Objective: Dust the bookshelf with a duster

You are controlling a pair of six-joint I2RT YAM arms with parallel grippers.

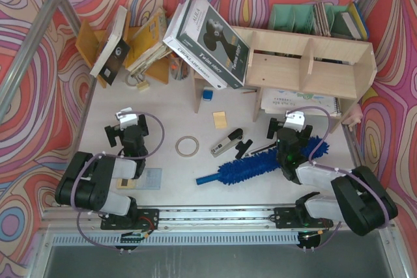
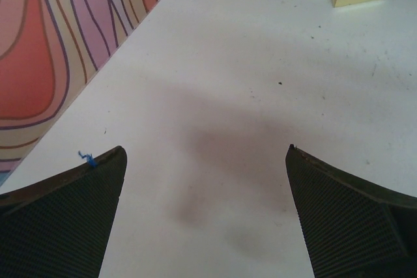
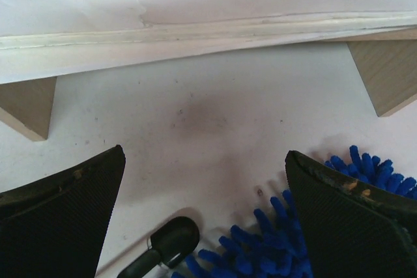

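The pale plywood bookshelf stands at the back right, with large books leaning on its left end. A white pad lying in the shelf fills the top of the right wrist view. The fluffy blue duster lies on the white table in front of the shelf, flat blue handle pointing left. My right gripper hovers open just above the duster's right end; blue fluff shows between and under its fingers. Left of centre, my left gripper is open over bare table, nothing between its fingers.
An orange-brown rack of tilted books sits at the back left. A tape roll, a stapler, a yellow note pad and a black clip lie mid-table. A black-tipped rod lies beside the duster.
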